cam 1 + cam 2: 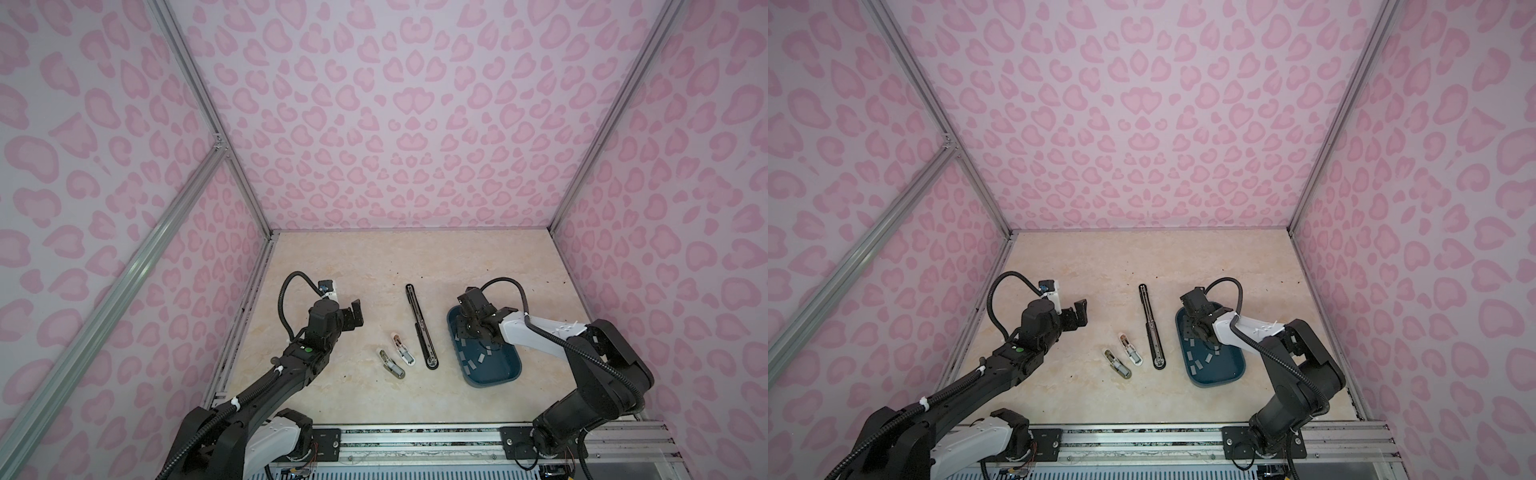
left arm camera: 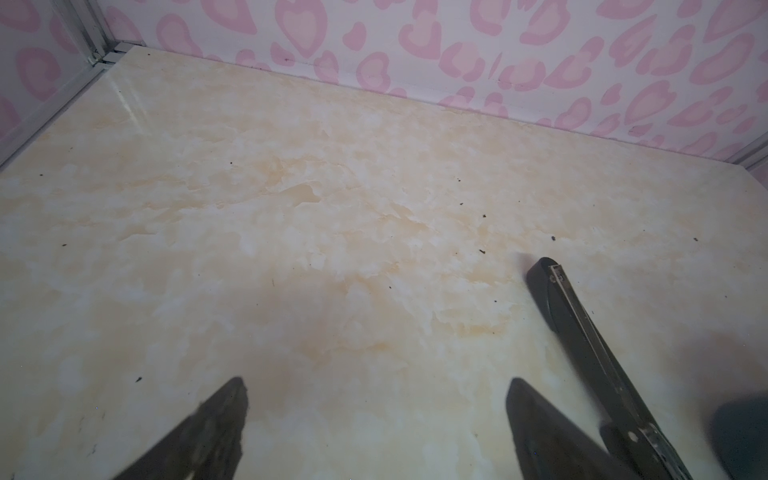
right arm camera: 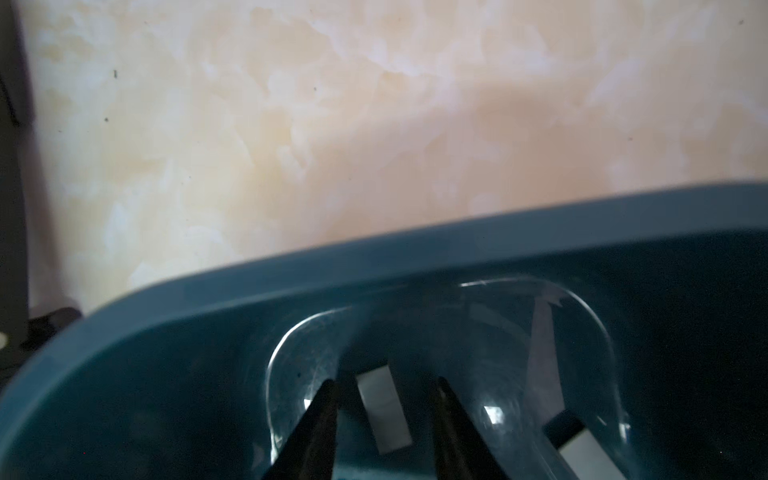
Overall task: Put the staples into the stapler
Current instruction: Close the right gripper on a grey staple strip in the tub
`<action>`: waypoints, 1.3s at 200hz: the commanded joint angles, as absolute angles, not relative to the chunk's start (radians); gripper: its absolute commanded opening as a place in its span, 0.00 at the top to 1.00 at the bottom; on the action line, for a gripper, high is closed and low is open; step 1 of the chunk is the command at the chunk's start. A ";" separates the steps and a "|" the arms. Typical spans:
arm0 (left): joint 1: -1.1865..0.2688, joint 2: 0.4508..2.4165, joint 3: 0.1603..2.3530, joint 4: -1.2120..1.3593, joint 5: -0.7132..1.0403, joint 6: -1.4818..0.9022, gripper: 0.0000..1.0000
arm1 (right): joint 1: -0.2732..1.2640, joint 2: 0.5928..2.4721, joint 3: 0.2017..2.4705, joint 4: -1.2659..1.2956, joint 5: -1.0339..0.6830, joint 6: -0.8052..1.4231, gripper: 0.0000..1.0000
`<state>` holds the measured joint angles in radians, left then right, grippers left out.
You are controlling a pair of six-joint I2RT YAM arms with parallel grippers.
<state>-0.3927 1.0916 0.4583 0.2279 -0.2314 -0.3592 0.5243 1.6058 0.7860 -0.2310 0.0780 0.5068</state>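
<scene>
- Teal plastic rectangular tray (image 1: 513, 376) holds the staples (image 1: 473, 365), small flat grey metal strips scattered over its floor.
- My right gripper (image 3: 385, 382) sits down inside the tray, jaws partly apart, straddling one strip (image 3: 384, 411) with a gap on either side.
- A long black stapler (image 1: 419, 328) lies opened flat on the marbled beige surface (image 1: 374, 266) just beside the tray; two small staplers (image 1: 402, 350) lie beyond it.
- My left gripper (image 2: 376, 390) hangs well apart from the tray, jaws spread wide.
</scene>
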 commanded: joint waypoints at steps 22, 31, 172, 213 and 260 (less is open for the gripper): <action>-0.393 1.096 0.461 0.259 -0.227 -0.360 0.02 | 0.526 1.641 0.794 -0.251 0.095 0.504 0.71; -0.393 1.096 0.461 0.259 -0.227 -0.360 0.02 | 0.528 1.646 0.795 -0.256 0.098 0.505 0.74; -0.393 1.097 0.461 0.259 -0.228 -0.360 0.02 | 0.551 1.630 0.767 -0.274 0.121 0.534 0.77; -0.393 1.094 0.460 0.259 -0.225 -0.360 0.02 | 0.553 1.644 0.768 -0.271 0.129 0.535 0.83; -0.393 1.092 0.460 0.256 -0.225 -0.362 0.02 | 0.553 1.658 0.772 -0.263 0.121 0.535 0.89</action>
